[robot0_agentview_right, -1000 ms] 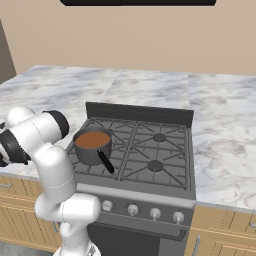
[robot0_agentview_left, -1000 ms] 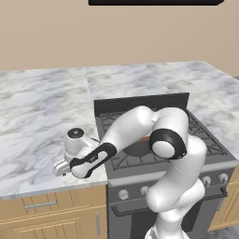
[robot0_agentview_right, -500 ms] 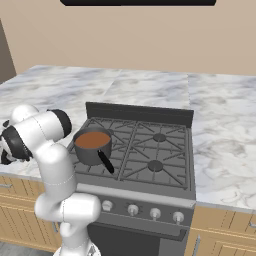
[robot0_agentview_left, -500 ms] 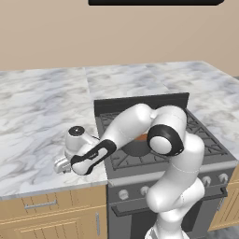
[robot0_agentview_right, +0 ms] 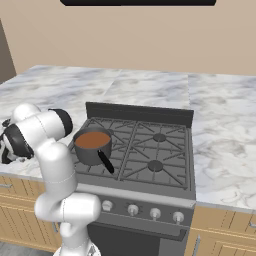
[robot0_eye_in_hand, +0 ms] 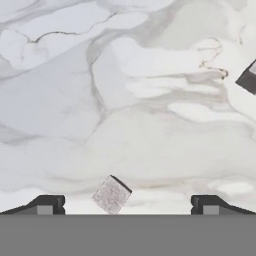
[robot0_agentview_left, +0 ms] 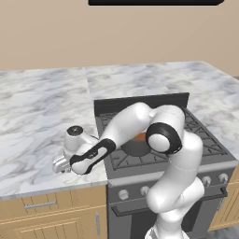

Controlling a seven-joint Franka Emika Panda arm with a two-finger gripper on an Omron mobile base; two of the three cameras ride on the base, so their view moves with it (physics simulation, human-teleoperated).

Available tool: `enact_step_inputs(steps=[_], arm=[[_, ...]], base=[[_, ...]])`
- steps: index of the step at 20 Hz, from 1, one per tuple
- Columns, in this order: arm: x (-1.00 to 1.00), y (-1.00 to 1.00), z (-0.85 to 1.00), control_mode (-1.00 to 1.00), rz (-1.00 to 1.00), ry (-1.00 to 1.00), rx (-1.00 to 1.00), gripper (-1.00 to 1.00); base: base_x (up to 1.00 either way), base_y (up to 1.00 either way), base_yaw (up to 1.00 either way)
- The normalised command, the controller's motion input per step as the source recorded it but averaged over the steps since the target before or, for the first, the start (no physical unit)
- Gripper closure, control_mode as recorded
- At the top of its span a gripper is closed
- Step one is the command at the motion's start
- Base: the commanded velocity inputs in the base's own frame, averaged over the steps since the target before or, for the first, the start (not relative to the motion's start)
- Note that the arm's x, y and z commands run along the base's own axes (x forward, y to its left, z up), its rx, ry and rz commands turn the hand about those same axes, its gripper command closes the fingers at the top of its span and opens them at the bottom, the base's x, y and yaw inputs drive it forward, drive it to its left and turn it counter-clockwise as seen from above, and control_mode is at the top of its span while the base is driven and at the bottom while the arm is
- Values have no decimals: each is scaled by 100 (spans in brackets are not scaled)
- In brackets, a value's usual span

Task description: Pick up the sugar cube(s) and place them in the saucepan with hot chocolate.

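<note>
Gripper (robot0_eye_in_hand: pixel 127 207) hangs low over marble counter (robot0_eye_in_hand: pixel 150 125), jaws wide apart, 1 sugar cube (robot0_eye_in_hand: pixel 111 194) between fingertips, prob. lined up for pickup. Saucepan (robot0_agentview_right: pixel 93 146) of hot choc waits on stove (robot0_agentview_right: pixel 145 155) nearby.

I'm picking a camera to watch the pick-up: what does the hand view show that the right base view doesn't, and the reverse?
Hand view: a pale sugar cube on the marble between the open gripper's fingertips, and a second cube at the right edge. Right base view: the saucepan of brown liquid on the stove. Both: the marble counter.
</note>
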Motion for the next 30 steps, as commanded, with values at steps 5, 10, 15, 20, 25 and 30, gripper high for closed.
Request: enact_step_inputs(steps=[5, 10, 15, 20, 25, 30], arm=[[-2, 2, -4, -100, 0, 0, 0, -100], [-5, 0, -9, -100, 0, 0, 0, -100], [-2, 0, -13, -100, 0, 0, 0, -100], [0, 5, -7, -100, 0, 0, 0, -100], [1, 5, -6, -100, 0, 0, 0, -100], [0, 11, -7, -100, 0, 0, 0, -100]], base=[[0, 0, 0], [0, 0, 0], [0, 0, 0], [0, 0, 0], [0, 0, 0], [0, 0, 0]])
